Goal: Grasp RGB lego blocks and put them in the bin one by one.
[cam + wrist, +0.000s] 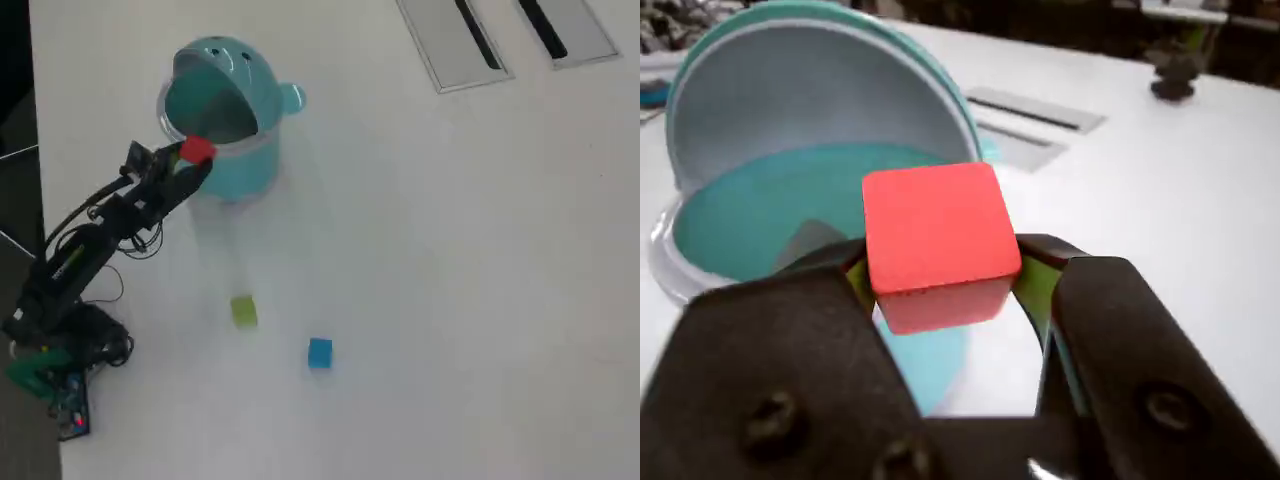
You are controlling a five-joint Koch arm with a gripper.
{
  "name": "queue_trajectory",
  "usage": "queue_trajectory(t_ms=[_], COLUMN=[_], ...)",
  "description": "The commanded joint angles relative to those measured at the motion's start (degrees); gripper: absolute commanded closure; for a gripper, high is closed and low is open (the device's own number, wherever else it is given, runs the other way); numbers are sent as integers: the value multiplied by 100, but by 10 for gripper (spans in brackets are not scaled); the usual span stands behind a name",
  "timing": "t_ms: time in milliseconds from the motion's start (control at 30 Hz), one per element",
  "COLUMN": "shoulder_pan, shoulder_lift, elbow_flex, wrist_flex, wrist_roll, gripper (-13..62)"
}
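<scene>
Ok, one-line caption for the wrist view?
Gripper holds the red block at the open teal bin's rim.

We see a slim black arm (95, 235) with yellow-green accents and thin black cables looping off its links — its gripper (940, 275) is two broad matte-black jaws, each with a recessed screw, yellow-green trim inside.
</scene>
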Motion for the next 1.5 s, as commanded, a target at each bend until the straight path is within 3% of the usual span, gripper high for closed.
queue_trajectory(t_ms=[0, 867, 1000, 1067, 1133, 1467], shoulder_pan=[-79, -633, -791, -861, -853, -668], shoulder_lift=[114, -3771, -3990, -3999, -3920, -3199], elbow_flex=[-756, -4034, -4052, -4052, -4052, -3841], wrist_flex=[0, -264, -387, -387, -360, 176], wrist_roll=[0, -44, -114, -202, -264, -334], gripper=[346, 346, 341, 266, 239, 239])
